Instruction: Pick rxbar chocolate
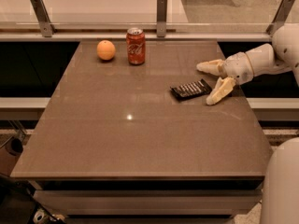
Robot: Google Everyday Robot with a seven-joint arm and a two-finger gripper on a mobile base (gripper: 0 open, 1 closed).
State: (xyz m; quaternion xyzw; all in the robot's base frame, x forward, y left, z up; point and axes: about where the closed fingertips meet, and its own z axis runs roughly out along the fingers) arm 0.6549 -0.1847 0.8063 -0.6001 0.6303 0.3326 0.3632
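Note:
The rxbar chocolate is a flat black wrapper with rows of white lettering, lying on the brown table right of centre. My gripper reaches in from the right, just to the right of the bar. Its two cream fingers are spread wide apart, one behind the bar's right end and one in front and to the right. The gripper is open and holds nothing.
A red soda can and an orange fruit stand at the table's far left part. A glass rail with metal posts runs behind the table. My white body shows at lower right.

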